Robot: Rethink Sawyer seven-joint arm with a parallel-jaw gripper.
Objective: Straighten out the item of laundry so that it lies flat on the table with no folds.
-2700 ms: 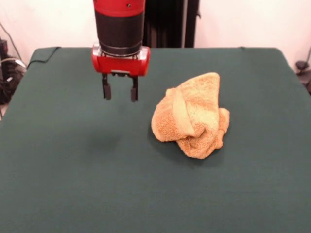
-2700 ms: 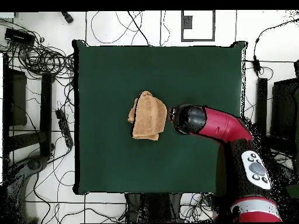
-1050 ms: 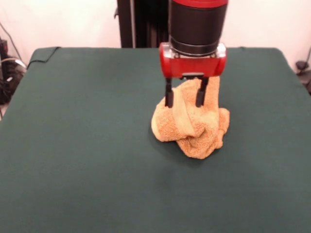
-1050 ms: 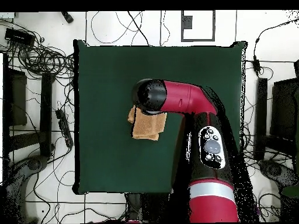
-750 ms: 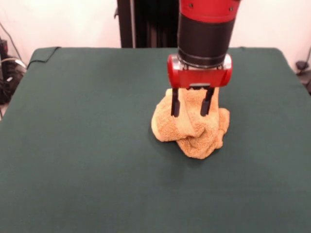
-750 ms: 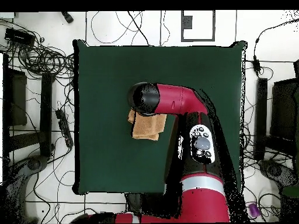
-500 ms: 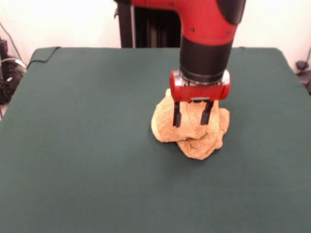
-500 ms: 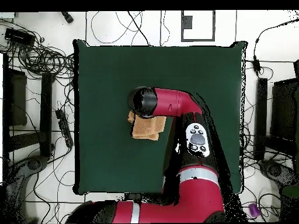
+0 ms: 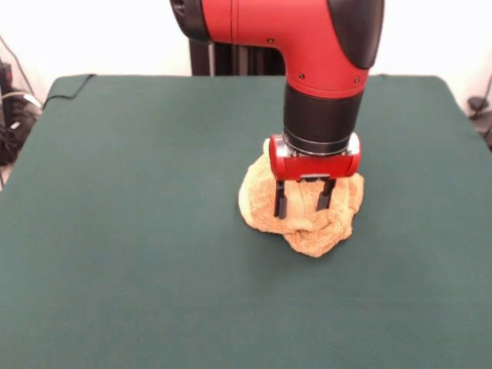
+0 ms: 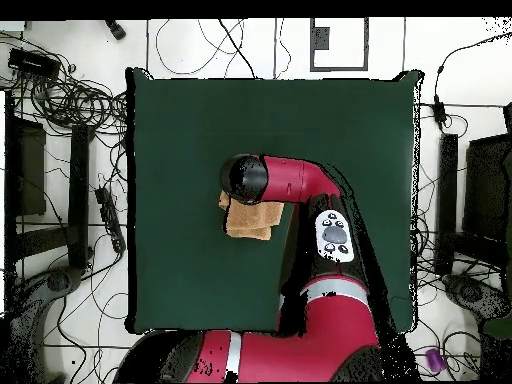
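Towel [image 9: 307, 219] bunched mid-table [image 9: 131, 231], right of centre. Claw [image 9: 303, 198] spread wide, fingers straddling heap's top, holding nothing. Risk: pinching several layers lifts whole bundle, folds remain.

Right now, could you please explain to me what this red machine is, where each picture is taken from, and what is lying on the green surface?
The red and black machine is a robot arm on a pedestal. One picture looks across the table toward the robot, so the arm comes down from above; the other looks straight down, with the robot's base at the bottom. The table is covered in dark green cloth. On it lies one crumpled orange-tan towel, bunched in folds, not flat. The gripper sits right over the towel, its jaws open, with the two black tips down among the folds. Nothing is held yet. From above, the arm hides most of the towel.
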